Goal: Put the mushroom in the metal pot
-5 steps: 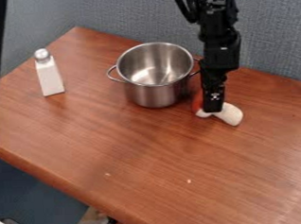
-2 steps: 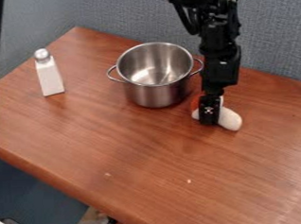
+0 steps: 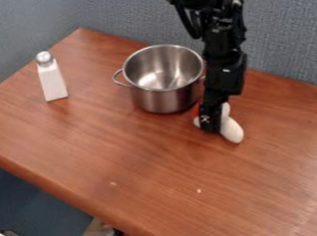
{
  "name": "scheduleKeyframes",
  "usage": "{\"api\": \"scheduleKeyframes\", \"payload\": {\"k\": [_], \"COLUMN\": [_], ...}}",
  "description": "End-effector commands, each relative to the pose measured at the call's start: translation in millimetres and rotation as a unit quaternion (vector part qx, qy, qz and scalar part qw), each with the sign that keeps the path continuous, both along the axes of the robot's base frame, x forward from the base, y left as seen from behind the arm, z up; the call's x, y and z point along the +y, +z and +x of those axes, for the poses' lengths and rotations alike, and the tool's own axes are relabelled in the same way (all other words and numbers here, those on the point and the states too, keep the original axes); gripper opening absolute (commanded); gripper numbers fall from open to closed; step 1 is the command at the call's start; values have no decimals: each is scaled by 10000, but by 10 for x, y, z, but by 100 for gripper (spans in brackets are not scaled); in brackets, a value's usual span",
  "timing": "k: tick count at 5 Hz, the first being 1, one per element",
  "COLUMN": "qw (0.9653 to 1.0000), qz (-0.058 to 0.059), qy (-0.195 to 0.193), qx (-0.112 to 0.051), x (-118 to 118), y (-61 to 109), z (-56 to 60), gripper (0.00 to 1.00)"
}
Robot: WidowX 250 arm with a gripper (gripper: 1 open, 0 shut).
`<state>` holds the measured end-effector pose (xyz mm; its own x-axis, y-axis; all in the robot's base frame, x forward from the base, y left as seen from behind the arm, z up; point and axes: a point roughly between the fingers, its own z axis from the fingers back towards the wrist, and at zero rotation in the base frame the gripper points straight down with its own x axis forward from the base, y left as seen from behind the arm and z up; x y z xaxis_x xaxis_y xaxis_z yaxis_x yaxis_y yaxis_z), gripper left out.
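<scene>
Camera view: unlabelled white bottle (image 3: 50, 78) beside metal pot (image 3: 164, 76)

It looks like a robot lab or test bench. A bare wooden surface (image 3: 137, 161) stands before a plain grey-blue wall (image 3: 62, 15). A black robot arm (image 3: 213, 27) reaches over it.

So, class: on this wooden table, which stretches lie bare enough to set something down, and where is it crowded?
Bare: the near half of the table, and between the white bottle and the metal pot. Crowded: right of the pot, where the gripper stands over the mushroom.
</scene>
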<state>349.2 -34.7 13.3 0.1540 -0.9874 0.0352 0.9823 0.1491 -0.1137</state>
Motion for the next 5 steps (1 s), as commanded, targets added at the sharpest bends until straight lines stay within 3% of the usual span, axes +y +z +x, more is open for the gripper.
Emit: {"api": "scheduleKeyframes", "payload": {"k": [1,3,5], "qw": [9999,9992,9989], "qz": [-115,-329,-279], "qy": [-50,-160,367], "qx": [-107,-170,-49], "x": [120,276,132], "y": [212,399,621], "z": [13,81,-36], "gripper": [0,0,0]}}
